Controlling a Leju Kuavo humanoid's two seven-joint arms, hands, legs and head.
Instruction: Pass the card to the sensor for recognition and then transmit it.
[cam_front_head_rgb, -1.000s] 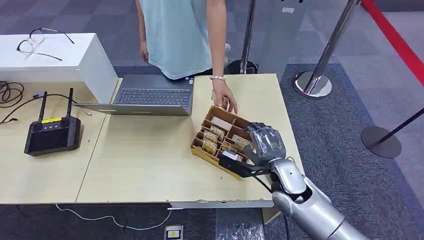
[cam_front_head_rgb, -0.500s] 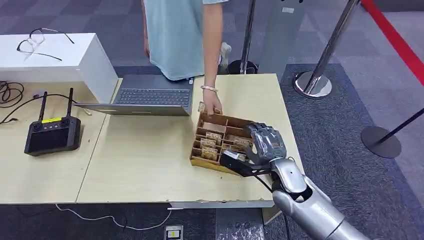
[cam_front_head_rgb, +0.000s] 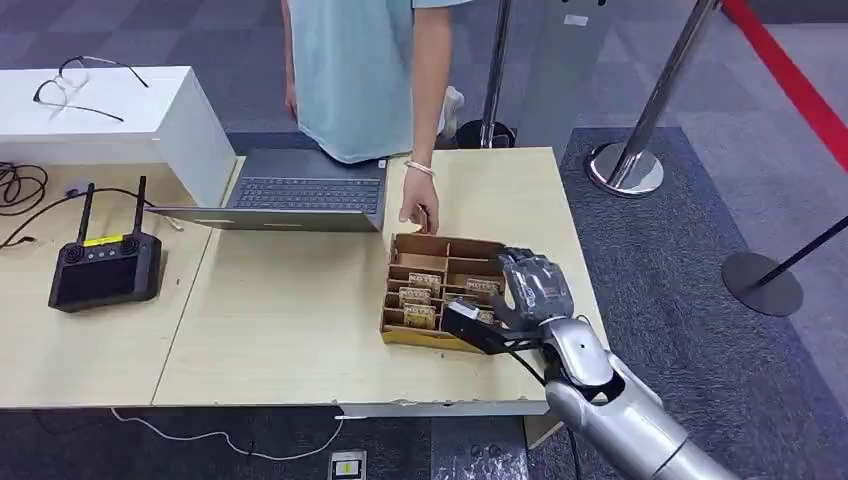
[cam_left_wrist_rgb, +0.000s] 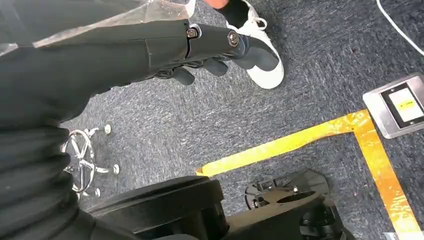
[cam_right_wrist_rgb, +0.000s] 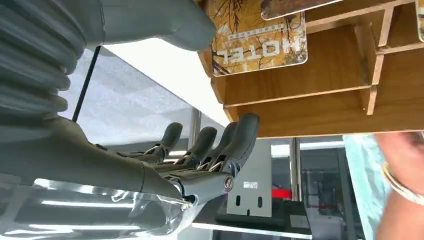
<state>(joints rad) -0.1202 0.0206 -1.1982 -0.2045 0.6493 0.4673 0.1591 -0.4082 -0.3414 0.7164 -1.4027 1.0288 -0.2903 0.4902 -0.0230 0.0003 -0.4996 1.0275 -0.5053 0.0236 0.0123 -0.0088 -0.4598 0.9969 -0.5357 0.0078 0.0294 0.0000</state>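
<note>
A wooden card box (cam_front_head_rgb: 402, 332) with several compartments lies on the table by its right front corner. Patterned cards (cam_front_head_rgb: 421, 297) stand in its slots. My right hand (cam_front_head_rgb: 532, 286) hovers at the box's right end, fingers spread and holding nothing. In the right wrist view a card marked HOTEL (cam_right_wrist_rgb: 260, 42) sits in a compartment of the box (cam_right_wrist_rgb: 310, 107), with my thumb (cam_right_wrist_rgb: 150, 20) on one side and my fingers (cam_right_wrist_rgb: 220, 142) outside the box wall. A person's hand (cam_front_head_rgb: 420, 212) hangs over the box's far edge. My left hand (cam_left_wrist_rgb: 215, 45) hangs over the carpet, holding nothing.
An open laptop (cam_front_head_rgb: 300, 192) lies at the table's far middle. A black remote controller (cam_front_head_rgb: 105, 268) sits at the left, with a white box (cam_front_head_rgb: 120, 115) carrying glasses behind it. The person (cam_front_head_rgb: 355, 70) stands across the table. Stanchion posts (cam_front_head_rgb: 628, 165) stand to the right.
The person has turned the card box from a slant to square with the table, and their hand has shifted left along its far edge. My right hand has barely moved.
</note>
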